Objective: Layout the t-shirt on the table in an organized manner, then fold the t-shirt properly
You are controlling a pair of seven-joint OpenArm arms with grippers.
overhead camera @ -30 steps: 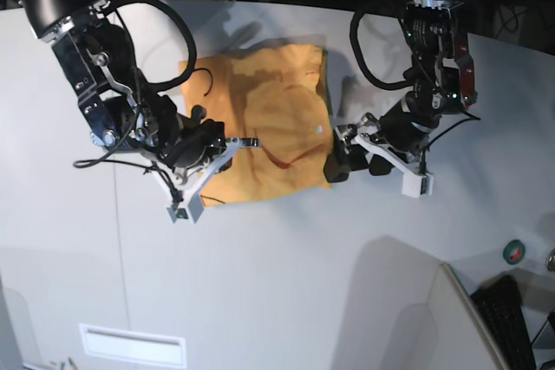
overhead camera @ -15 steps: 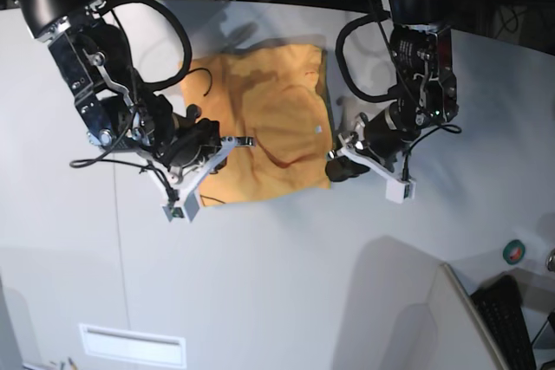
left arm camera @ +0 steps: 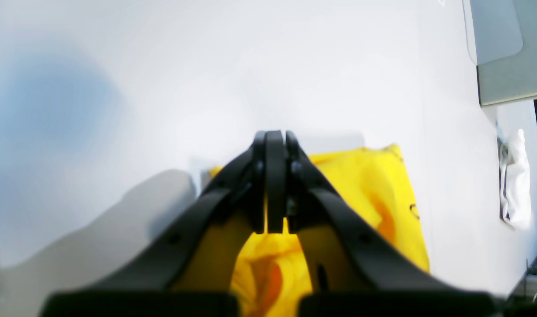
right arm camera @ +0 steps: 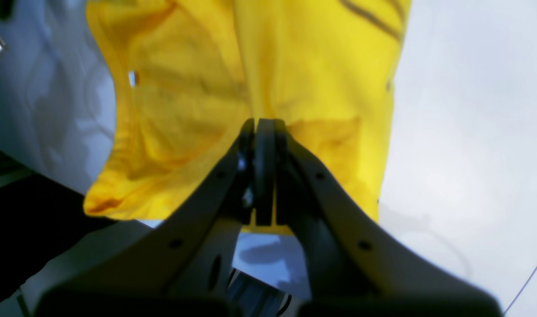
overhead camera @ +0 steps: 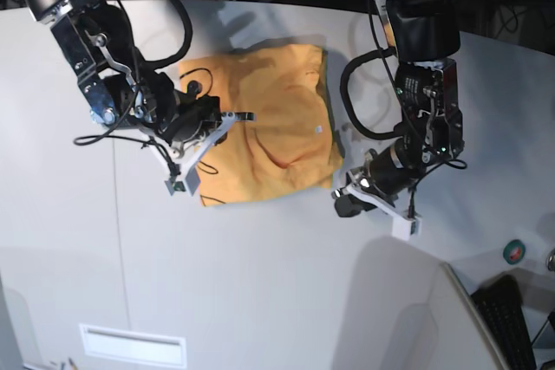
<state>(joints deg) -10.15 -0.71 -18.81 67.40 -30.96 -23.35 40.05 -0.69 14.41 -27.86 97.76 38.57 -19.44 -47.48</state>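
Pressing its black jaws flat together, the left gripper (left arm camera: 275, 136) sits low at the near right corner of the t-shirt (overhead camera: 260, 127), and from its own camera the orange cloth bunches up right behind and under the closed tips, but the tips are just off the corner, with no cloth between them. From the base view that gripper (overhead camera: 340, 186) is at about four o'clock of the shirt, just off its corner. Over at nine o'clock, the right gripper (overhead camera: 245, 116) reaches in across the shirt's left half, its jaws likewise pressed together; the wrist camera shows its tips (right arm camera: 261, 125) closed against a fold of the fabric, and I cannot tell whether any cloth is caught between them. Around both, the shirt lies mostly spread on the white table (overhead camera: 260, 283), roughly rectangular, wrinkled through the middle, with thin dark curved markings near its far left edge. A small round green-and-red thing (overhead camera: 515, 251) rests well apart near the table's right edge.
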